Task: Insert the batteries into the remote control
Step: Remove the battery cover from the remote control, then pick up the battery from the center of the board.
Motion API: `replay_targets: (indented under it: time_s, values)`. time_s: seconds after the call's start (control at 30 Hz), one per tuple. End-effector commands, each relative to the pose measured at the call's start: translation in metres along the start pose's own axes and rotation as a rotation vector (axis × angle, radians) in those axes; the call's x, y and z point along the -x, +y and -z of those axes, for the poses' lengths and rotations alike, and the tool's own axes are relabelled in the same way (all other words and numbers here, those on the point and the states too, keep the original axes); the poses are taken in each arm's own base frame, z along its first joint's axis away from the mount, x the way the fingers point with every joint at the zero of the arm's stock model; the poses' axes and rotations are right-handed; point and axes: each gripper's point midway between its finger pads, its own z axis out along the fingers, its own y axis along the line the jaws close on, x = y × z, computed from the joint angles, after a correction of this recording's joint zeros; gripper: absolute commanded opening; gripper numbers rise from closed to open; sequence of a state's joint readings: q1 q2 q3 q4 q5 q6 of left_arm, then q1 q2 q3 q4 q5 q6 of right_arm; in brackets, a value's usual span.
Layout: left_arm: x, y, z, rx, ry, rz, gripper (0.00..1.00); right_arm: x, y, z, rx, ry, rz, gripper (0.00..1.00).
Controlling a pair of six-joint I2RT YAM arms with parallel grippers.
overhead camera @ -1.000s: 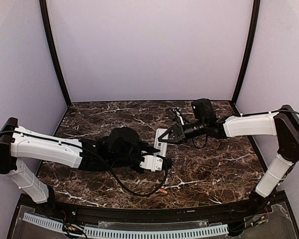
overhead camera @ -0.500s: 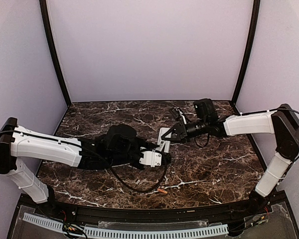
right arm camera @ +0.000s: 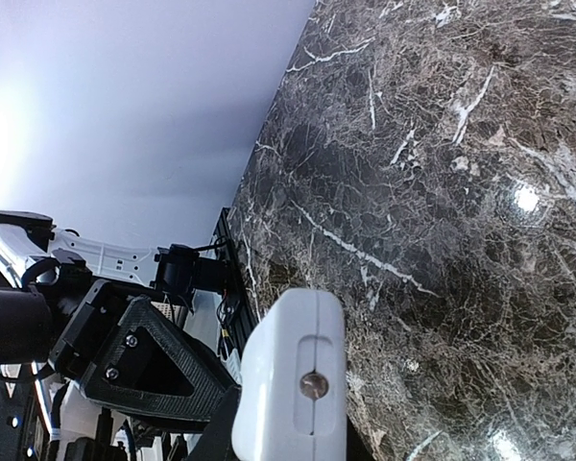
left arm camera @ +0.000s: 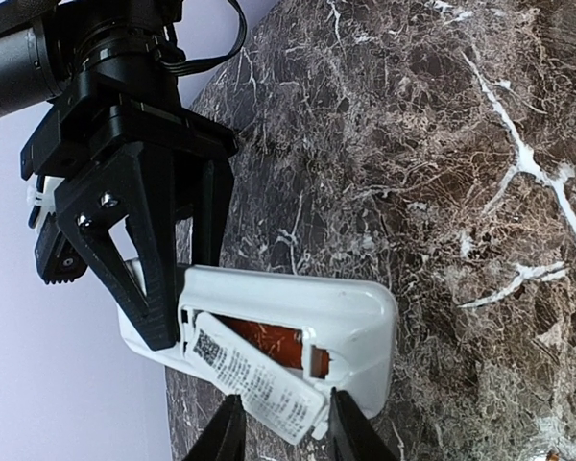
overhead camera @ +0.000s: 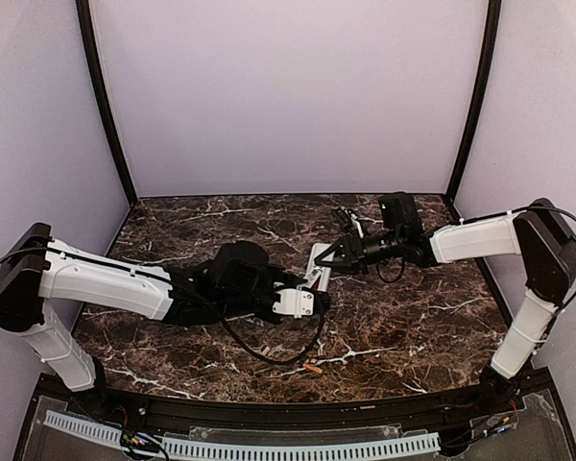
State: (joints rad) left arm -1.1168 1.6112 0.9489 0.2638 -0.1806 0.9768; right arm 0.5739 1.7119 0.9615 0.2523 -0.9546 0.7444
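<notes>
One remote control (left arm camera: 357, 315), two batteries (left arm camera: 269, 342)

White arm shells (overhead camera: 106, 283), black joints (overhead camera: 14, 288), looping black cables (overhead camera: 261, 357), black triangular screw-studded jaws

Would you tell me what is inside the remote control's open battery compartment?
Only the bare red-brown inside shows in the compartment of the remote control. The labelled cover, tilted across the opening, hides the rest; no battery is in yet.
</notes>
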Motion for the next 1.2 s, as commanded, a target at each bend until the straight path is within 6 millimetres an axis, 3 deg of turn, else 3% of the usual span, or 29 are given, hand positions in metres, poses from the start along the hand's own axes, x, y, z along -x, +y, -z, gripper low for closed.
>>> replay_targets:
  time_s: [0.0,0.3,0.67,0.97,1.17]
  values:
    - [0.0,0.003,-0.003,0.002,-0.012,0.02,0.3,0.004,0.007,0.002,0.051,-0.009,0.012,0.0]
    - [-0.006,0.008,-0.005,0.023,0.015,0.026,0.23,0.005,0.007,0.004,0.067,-0.011,-0.001,0.0]
    - [-0.01,0.025,-0.006,0.103,0.048,0.055,0.01,0.004,0.005,0.004,0.066,-0.01,-0.007,0.0]
    - [-0.025,0.033,-0.004,0.152,0.084,0.107,0.0,0.007,-0.012,0.013,0.012,-0.043,-0.007,0.0]
    - [-0.035,0.042,0.014,0.185,0.094,0.319,0.05,0.004,-0.021,0.022,-0.017,-0.061,0.004,0.0]
